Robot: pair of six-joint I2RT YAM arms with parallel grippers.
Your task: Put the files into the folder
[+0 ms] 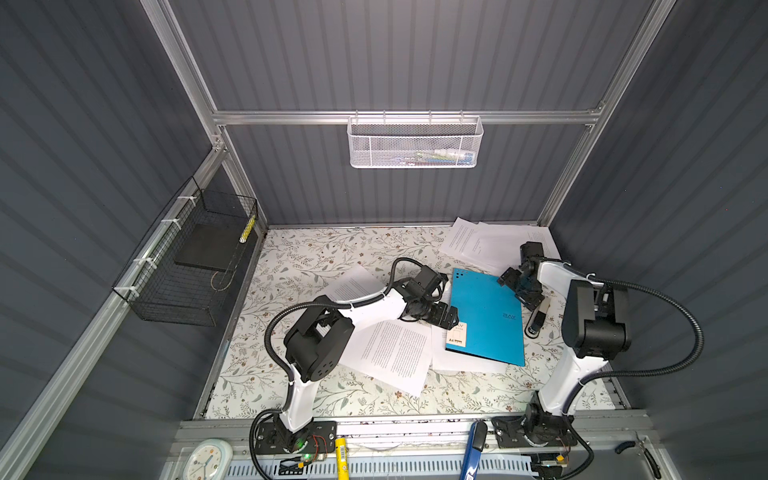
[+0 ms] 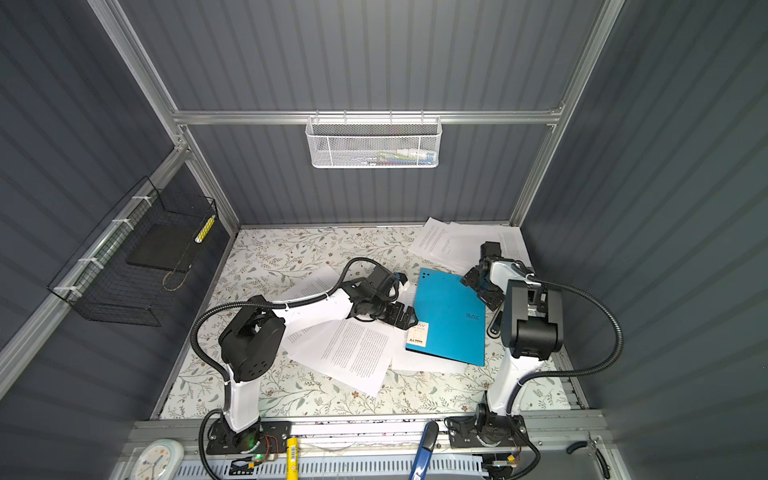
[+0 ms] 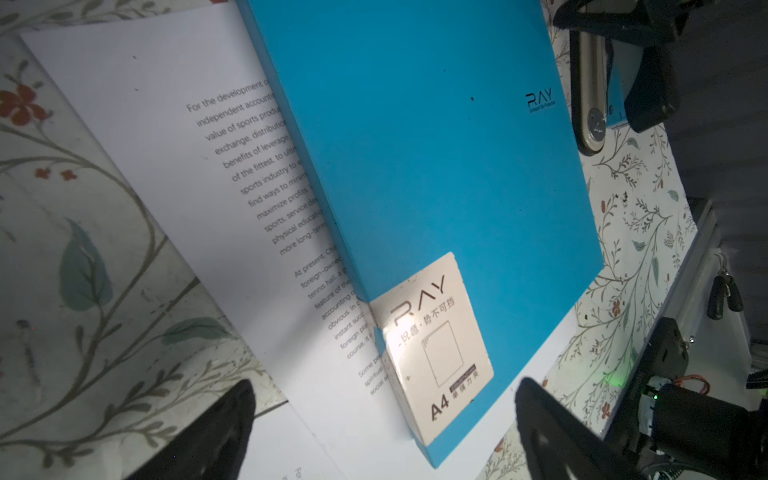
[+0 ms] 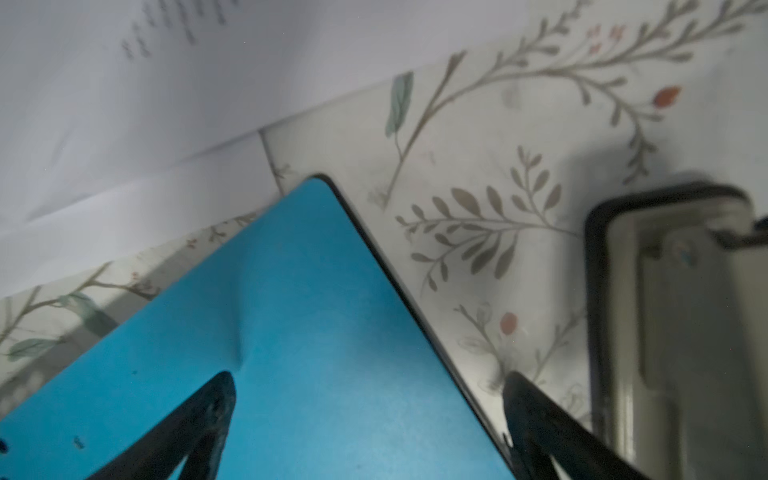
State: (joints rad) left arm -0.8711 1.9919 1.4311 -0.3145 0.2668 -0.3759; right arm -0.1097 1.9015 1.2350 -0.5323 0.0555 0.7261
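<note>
The bright blue folder [image 1: 486,320] [image 2: 451,320] lies shut on the floral table, its cream label [image 3: 436,345] at the near left corner. White printed files lie around it: some sheets [image 1: 390,353] to its left, one [image 3: 199,166] partly under it, and several [image 1: 478,245] at the back right. My left gripper [image 1: 453,319] [image 3: 384,399] is open at the folder's left edge by the label, holding nothing. My right gripper [image 1: 519,289] [image 4: 368,386] is open at the folder's far right corner. One finger is over the blue cover [image 4: 291,332], the other past its edge.
A beige and black stapler-like tool [image 1: 538,318] [image 4: 681,332] lies just right of the folder. A white mesh basket [image 1: 415,143] hangs on the back rail. A black wire basket [image 1: 195,257] hangs on the left wall. A clock [image 1: 208,459] and hand tools sit on the front rail.
</note>
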